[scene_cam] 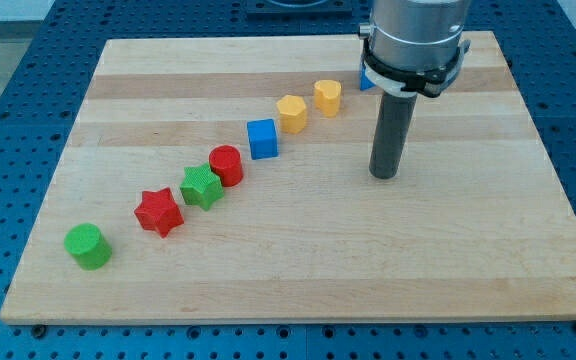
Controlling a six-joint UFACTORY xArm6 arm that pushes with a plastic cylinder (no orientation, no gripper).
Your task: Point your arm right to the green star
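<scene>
The green star (201, 187) lies on the wooden board (298, 270), left of centre, in a slanting row of blocks. It sits between the red star (158, 212) at its lower left and the red cylinder (226, 165) at its upper right, close to both. My tip (384, 176) rests on the board far to the view's right of the green star, about a third of the board's width away. No block touches the tip.
The row goes on from a green cylinder (88, 246) at the lower left to a blue cube (262, 138), a yellow hexagon (292, 113) and a yellow heart-like block (327, 97). A blue block (366, 81) shows partly behind the arm's body.
</scene>
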